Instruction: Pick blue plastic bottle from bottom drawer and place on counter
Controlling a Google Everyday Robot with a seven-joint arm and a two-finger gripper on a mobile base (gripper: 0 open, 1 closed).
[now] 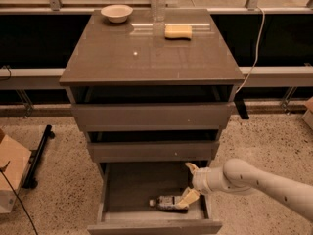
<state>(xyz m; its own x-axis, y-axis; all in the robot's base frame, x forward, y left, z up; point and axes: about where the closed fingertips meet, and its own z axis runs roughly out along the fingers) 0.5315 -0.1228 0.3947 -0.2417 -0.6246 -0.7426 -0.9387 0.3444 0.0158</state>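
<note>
— Where did we see the blue plastic bottle [167, 202]?
— On its side in the open bottom drawer [127, 190], lower centre. Our gripper [190, 183] sat at its right end, fingers spread. The counter [146, 58] filled the upper middle.

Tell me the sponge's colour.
The sponge is yellow, camera view; the gripper reaches into the bottom drawer.
</note>
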